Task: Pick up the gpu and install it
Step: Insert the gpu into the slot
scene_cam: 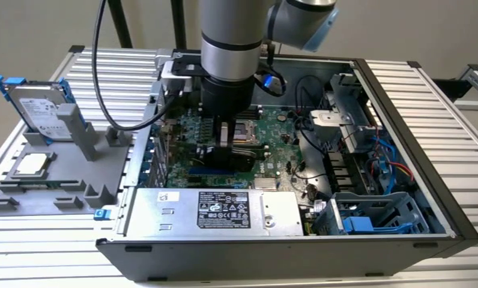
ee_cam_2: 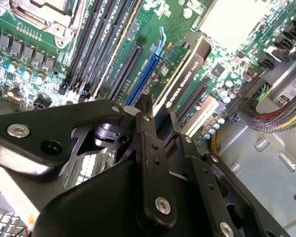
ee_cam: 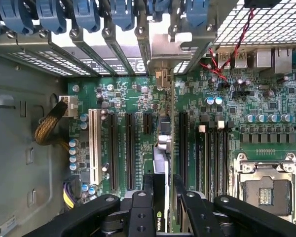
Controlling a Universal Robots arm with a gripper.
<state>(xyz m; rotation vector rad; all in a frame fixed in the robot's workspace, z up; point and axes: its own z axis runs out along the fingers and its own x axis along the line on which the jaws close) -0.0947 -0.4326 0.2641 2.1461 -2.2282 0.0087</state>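
Landmark for all entries: the open computer case [scene_cam: 431, 198], lying on its side on the slatted table [scene_cam: 431, 84].

1. Grey fixture tray [scene_cam: 39, 186], well off the case toward the exterior view's left. Held a hard drive [scene_cam: 42, 111] with a blue-tabbed caddy standing upright in a slot, and a small silver part lying flat; parked there, judged, to keep parts reachable outside the case.

2. Power supply [scene_cam: 223, 210], inside the case against its near wall. It closed off the near edge of the motherboard [scene_cam: 283, 141].

3. Pincer [ee_cam: 162, 197], deep inside the case above the board, at the end of the arm [scene_cam: 231, 36]. Clenched on the gpu [ee_cam_2: 180, 74], gripping its upper edge so the card hung edge-down, square to the board.

4. Gpu, in both wrist views, stood on edge over the row of expansion slots [ee_cam: 130, 148], its length running along the blue slot [ee_cam_2: 145, 74]; whether its contacts had entered could not be told. Its bracket end faced the rear slot openings with blue latches [ee_cam: 86, 15].

5. Room: neighbouring slots on either side lay bare; the processor socket [ee_cam: 266, 190] stood clear; bundled cables [ee_cam: 47, 128] stayed near the case wall.
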